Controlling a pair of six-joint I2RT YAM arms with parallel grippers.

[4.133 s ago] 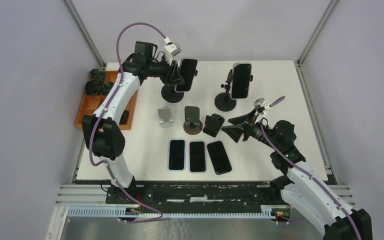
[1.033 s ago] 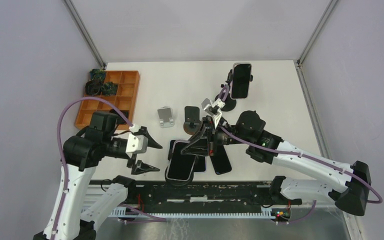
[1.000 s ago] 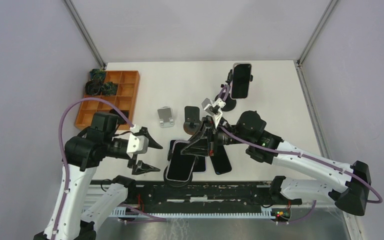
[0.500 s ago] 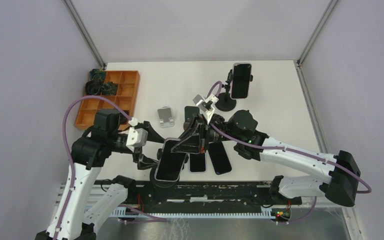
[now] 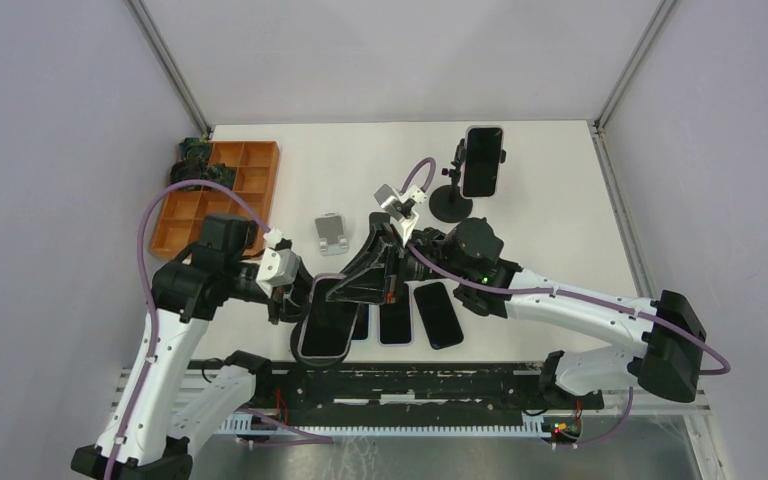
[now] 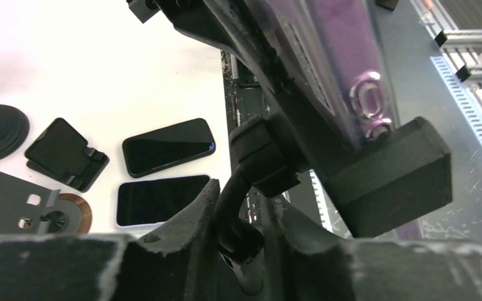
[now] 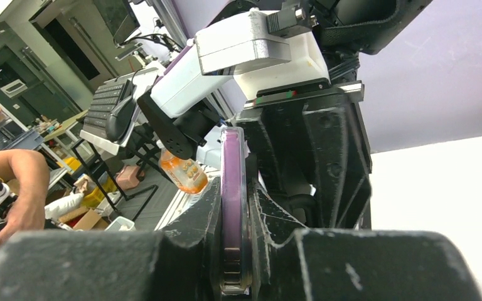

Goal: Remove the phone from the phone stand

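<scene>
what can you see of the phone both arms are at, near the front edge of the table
The phone is a slim slab with a dark, unlit screen and a pale rim, in a translucent purple case. The left wrist view shows a camera ring on its back. It hangs tilted above the table near its front edge. The right gripper pinches it edge-on, one finger on each face. The black clamp of its stand grips it by its long sides, and the left gripper is closed on the stand's neck.
</scene>
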